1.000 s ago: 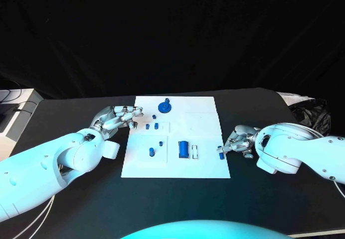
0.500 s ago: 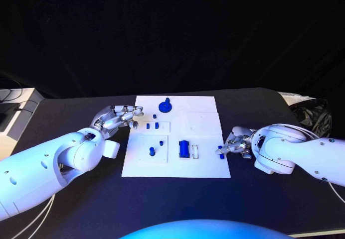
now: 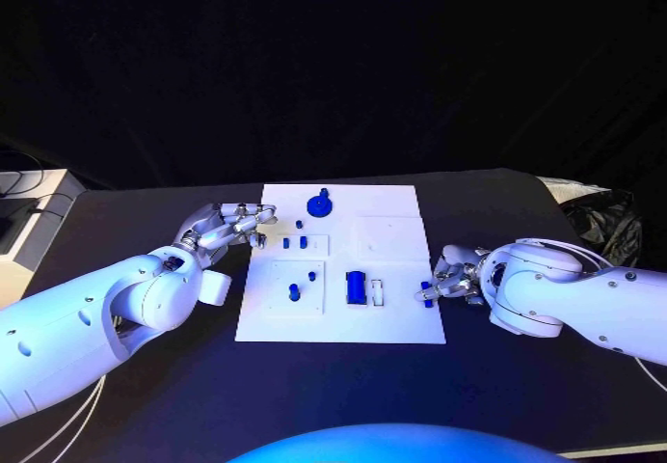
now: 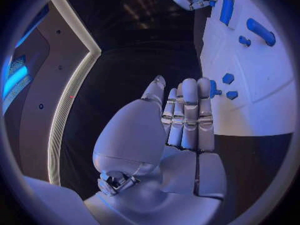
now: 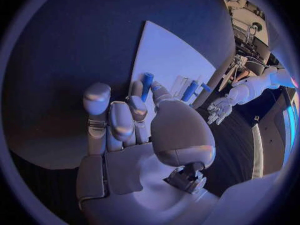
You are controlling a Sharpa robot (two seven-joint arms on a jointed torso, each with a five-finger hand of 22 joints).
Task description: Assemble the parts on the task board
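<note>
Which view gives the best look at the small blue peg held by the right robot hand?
The right wrist view: the blue peg stands up, pinched at the fingertips of the right robot hand. The head view shows it as a small blue speck at the task board edge. The left wrist view shows that hand far off, the peg unclear.

Left arm reaches in across the table's left side, and the left hand [image 3: 226, 227] sits just off the task board's [image 3: 396, 323] left edge near its far corner. Its fingers [image 4: 187, 116] are packed side by side and fairly straight, holding nothing. Right arm is bent in from the table's right side, with the right hand [image 3: 453, 274] at the board's right edge, toward the near corner. It's pinching a small blue part [image 5: 147, 84] upright between thumb and fingertips.
</note>
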